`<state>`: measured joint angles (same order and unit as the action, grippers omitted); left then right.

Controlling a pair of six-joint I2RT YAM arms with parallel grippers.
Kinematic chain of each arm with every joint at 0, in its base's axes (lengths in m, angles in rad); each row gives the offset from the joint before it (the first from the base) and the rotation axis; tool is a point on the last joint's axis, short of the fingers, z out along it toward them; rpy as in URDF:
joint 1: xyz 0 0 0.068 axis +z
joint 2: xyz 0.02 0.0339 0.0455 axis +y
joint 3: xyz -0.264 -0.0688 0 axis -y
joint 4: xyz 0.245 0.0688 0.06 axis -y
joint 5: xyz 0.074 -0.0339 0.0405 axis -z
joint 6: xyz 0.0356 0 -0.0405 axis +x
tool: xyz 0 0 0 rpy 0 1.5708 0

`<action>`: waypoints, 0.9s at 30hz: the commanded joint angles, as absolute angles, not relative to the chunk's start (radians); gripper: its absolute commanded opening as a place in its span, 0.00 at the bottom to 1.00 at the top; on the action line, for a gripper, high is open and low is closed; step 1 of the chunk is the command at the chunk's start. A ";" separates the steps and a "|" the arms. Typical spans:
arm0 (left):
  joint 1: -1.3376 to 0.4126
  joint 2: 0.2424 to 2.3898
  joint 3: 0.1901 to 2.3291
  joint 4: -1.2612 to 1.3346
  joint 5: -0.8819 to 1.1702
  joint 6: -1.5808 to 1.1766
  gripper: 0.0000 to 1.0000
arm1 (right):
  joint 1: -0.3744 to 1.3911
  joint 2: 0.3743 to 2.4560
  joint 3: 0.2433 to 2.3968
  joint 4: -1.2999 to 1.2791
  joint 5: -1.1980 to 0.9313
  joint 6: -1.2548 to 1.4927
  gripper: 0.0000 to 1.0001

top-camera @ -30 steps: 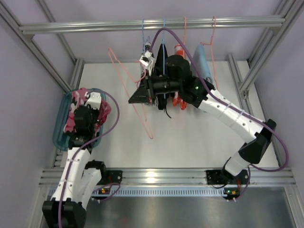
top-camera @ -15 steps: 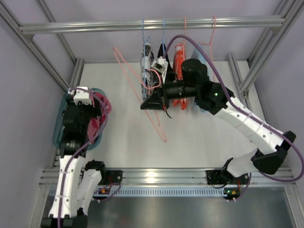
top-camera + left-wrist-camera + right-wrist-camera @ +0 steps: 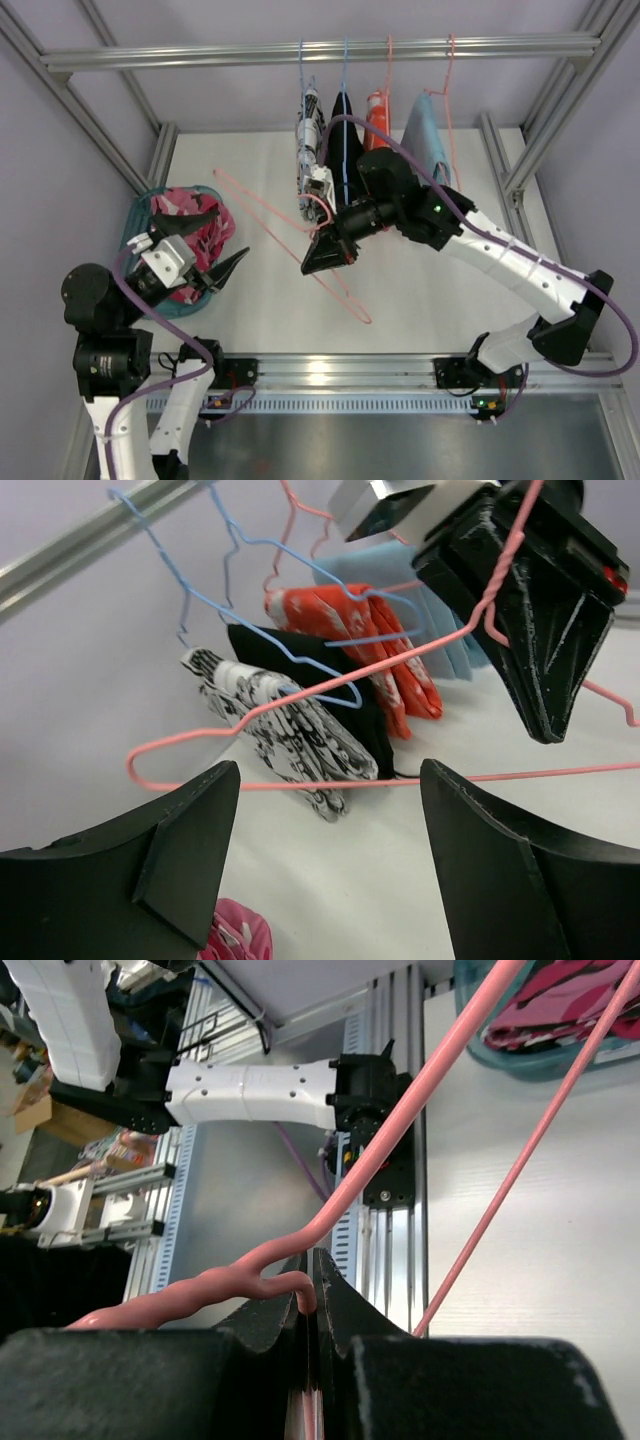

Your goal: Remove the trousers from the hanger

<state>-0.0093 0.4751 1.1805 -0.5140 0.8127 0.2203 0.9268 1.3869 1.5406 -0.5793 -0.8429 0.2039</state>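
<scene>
Since the pink trousers (image 3: 178, 203) lie crumpled in the teal basket (image 3: 137, 218) at 9 o'clock, that pair looks done. The right gripper (image 3: 327, 255) is clamped on the twisted neck of a bare pink wire hanger (image 3: 258, 204), and the left gripper (image 3: 228, 235) is spread wide, holding nothing. The soft, folded white printed trousers (image 3: 307, 135) hang on a blue wire hanger (image 3: 301, 70) at 12 o'clock, so next likely means shedding the empty hanger and sliding them off.

Pink printed trousers (image 3: 195, 235); white black-printed trousers (image 3: 290, 735); pink hanger (image 3: 398, 1125).
</scene>
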 commanded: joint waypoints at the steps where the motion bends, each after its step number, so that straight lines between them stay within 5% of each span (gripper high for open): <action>1: -0.008 0.503 1.190 -0.630 0.966 0.399 0.79 | 0.956 1.446 1.620 -0.609 -0.903 0.161 0.00; 18: -0.008 0.551 1.121 -0.758 0.931 1.012 0.68 | 1.006 1.606 1.697 -0.525 -1.011 0.296 0.00; 27: -0.008 0.554 1.080 -0.759 0.988 1.082 0.51 | 1.031 1.658 1.707 -0.439 -1.081 0.399 0.00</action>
<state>-0.0093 0.5423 1.0748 -0.7727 0.9104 1.0241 1.0115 1.6379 1.6428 -0.5411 -1.0229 0.3450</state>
